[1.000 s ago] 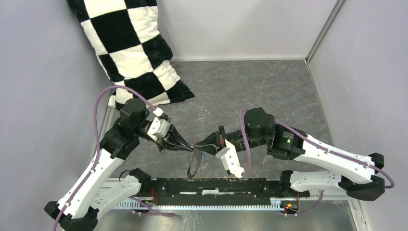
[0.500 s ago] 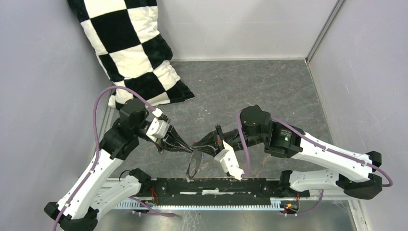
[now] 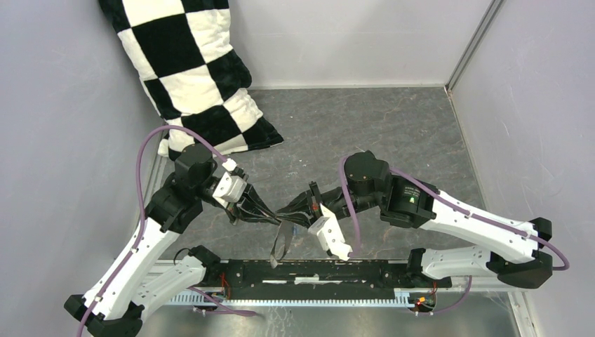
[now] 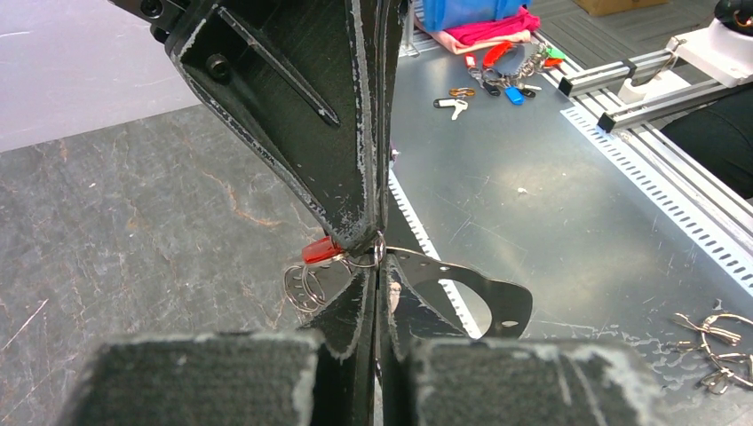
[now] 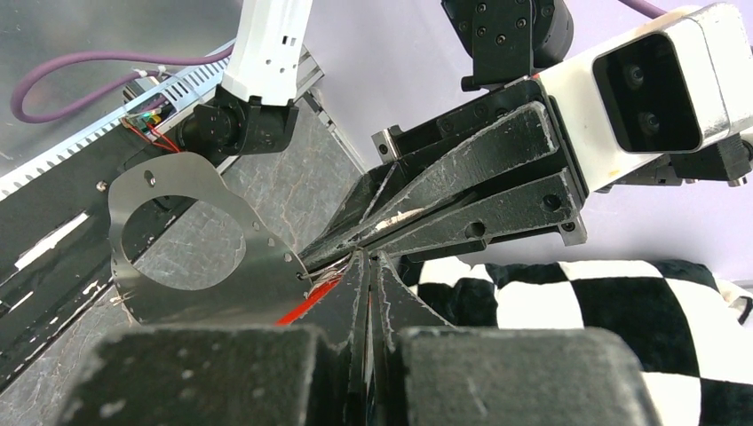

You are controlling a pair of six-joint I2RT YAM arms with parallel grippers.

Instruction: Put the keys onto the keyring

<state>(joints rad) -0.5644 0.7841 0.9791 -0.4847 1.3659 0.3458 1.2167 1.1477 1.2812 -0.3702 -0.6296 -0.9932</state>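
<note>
My two grippers meet tip to tip above the table's near middle. The left gripper [image 3: 283,219] [image 4: 377,266] is shut on one end of the keyring [image 3: 279,246], a thin grey perforated band whose loop [image 4: 444,264] [image 5: 213,302] hangs toward the near rail. The right gripper [image 3: 295,214] [image 5: 366,257] is shut on the red key [image 4: 320,249], whose red head pokes out beside its tips. The same red key [image 5: 306,303] shows as a streak against the band in the right wrist view. Small wire rings [image 4: 302,286] dangle under the key.
A black-and-white checkered pillow [image 3: 189,70] leans at the back left. A black rail [image 3: 316,270] runs along the near edge under the hanging band. Grey walls close in the left, back and right. Loose keys and rings [image 4: 497,71] lie on the metal bench beyond.
The right arm has shifted slightly left toward the left gripper. The hanging band has swayed a little. Both grippers stay shut.
</note>
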